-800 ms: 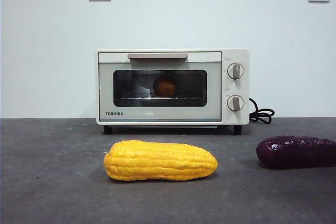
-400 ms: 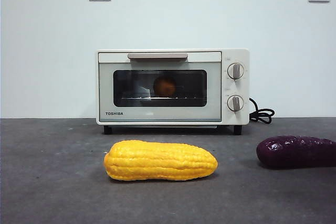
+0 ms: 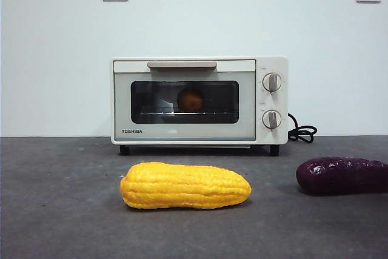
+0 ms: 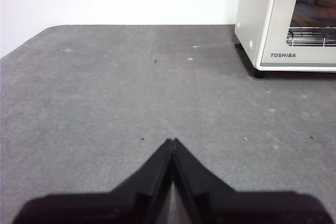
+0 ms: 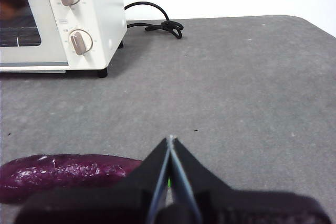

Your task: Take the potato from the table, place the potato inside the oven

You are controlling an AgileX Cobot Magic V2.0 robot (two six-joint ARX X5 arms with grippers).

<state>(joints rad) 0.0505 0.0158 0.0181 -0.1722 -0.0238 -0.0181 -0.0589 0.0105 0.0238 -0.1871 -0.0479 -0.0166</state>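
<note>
The potato (image 3: 190,99) sits inside the oven (image 3: 194,130), seen as an orange-brown round lump behind the dark glass of the closed door. The cream-white oven stands at the back of the table (image 3: 60,210). My left gripper (image 4: 171,142) is shut with nothing in it, hovering over bare table to the left of the oven (image 4: 273,35). My right gripper (image 5: 170,139) is shut and empty too, over the table to the right of the oven (image 5: 100,19). Neither gripper shows in the front view.
A long yellow corn cob (image 3: 185,185) lies on the table in front of the oven. A dark purple bumpy vegetable (image 3: 341,175) lies at the right, also beside my right gripper (image 5: 63,174). A black cord (image 3: 301,131) trails from the oven's right side.
</note>
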